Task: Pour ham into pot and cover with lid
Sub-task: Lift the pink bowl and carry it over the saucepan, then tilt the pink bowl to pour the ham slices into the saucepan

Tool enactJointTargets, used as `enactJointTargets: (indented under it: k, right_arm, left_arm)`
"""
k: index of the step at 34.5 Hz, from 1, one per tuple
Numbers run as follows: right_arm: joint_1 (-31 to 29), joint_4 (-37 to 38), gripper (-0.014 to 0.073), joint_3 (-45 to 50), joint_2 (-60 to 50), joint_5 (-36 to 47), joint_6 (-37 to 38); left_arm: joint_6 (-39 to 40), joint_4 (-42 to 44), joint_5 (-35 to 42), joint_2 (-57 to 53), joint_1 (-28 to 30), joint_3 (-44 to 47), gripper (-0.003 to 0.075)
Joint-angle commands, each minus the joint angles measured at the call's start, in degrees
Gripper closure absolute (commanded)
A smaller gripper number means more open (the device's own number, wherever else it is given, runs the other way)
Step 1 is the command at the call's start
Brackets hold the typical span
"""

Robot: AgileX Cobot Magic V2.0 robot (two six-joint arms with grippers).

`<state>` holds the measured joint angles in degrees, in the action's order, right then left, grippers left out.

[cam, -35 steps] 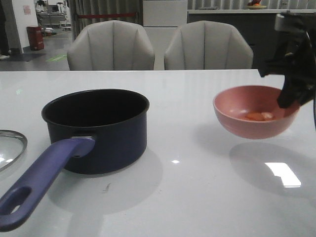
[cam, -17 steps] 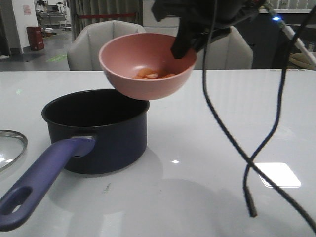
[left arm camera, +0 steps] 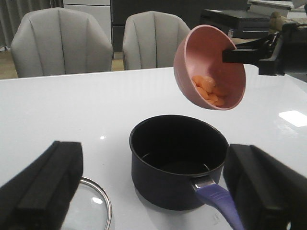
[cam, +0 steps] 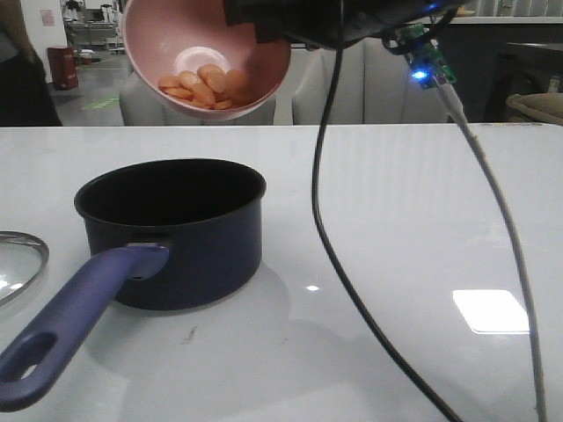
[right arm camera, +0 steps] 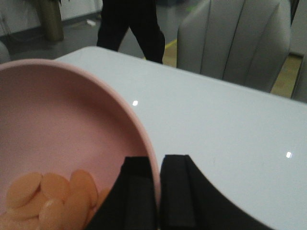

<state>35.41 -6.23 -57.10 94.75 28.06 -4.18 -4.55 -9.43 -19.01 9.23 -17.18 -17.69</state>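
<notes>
The dark navy pot (cam: 171, 229) stands on the white table, its purple-blue handle (cam: 70, 325) pointing to the near left; its black inside looks empty. My right gripper (cam: 264, 26) is shut on the rim of a pink bowl (cam: 207, 57), held tilted high above the pot's right side. Several orange ham slices (cam: 202, 88) lie in the bowl's lower side. In the right wrist view the gripper (right arm camera: 158, 167) pinches the bowl rim (right arm camera: 144, 139) beside the ham (right arm camera: 53, 196). The glass lid (cam: 18, 264) lies flat left of the pot. My left gripper (left arm camera: 153, 158) is open and empty, near the pot (left arm camera: 178, 160).
A black cable (cam: 352, 290) hangs from the right arm down across the table right of the pot. Two grey chairs (cam: 198, 110) stand behind the table's far edge. A person (right arm camera: 132, 24) stands beyond the table.
My right gripper has carried the pink bowl from the right side, leftwards and upwards to above the pot, and tilted it steeply. The ham stays in the bowl. Pot and lid have not moved.
</notes>
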Motion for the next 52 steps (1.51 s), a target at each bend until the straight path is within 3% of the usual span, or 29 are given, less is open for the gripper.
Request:
enactJointTargets:
  k: [1, 8, 16, 21, 25, 36, 43, 48, 52]
  right_arm:
    - [0.5, 2.0, 0.0455, 0.8, -1.0, 16.0, -6.0]
    - [2.6, 1.5, 0.0455, 0.8, 2.8, 20.9, -20.0]
    - [6.1, -2.2, 0.0455, 0.7, 8.0, 32.7, -43.0]
    - [7.2, -1.9, 0.0455, 0.8, 11.0, 42.5, -51.5]
    - [7.7, -0.6, 0.0455, 0.8, 11.5, 45.8, -56.0]
    - [7.8, 9.2, 0.0455, 0.8, 11.4, 45.8, -65.4]
    - [7.7, 9.9, 0.0455, 0.8, 11.4, 45.8, -68.9]
    - [6.9, 8.6, 0.0455, 0.6, 11.5, 45.7, -68.1]
    - [6.7, 2.5, 0.0455, -0.1, 11.5, 45.7, -57.1]
  left_arm:
    - [0.2, -0.4, 4.2, 0.6, -0.5, -1.5, 0.0103]
    - [0.2, -0.4, 4.2, 0.6, -0.5, -1.5, 0.0103]
    - [0.2, -0.4, 4.2, 0.6, -0.5, -1.5, 0.0103]
    - [0.2, -0.4, 4.2, 0.6, -0.5, -1.5, 0.0103]
    - [0.2, -0.4, 4.2, 0.6, -0.5, -1.5, 0.0103]
    - [0.2, -0.4, 4.2, 0.6, -0.5, -1.5, 0.0103]
    - [0.2, -0.4, 4.2, 0.6, -0.5, -1.5, 0.0103]
    - [0.2, -0.4, 4.2, 0.6, -0.5, -1.5, 0.0103]
    - [0.2, -0.4, 4.2, 0.6, -0.5, -1.5, 0.0103]
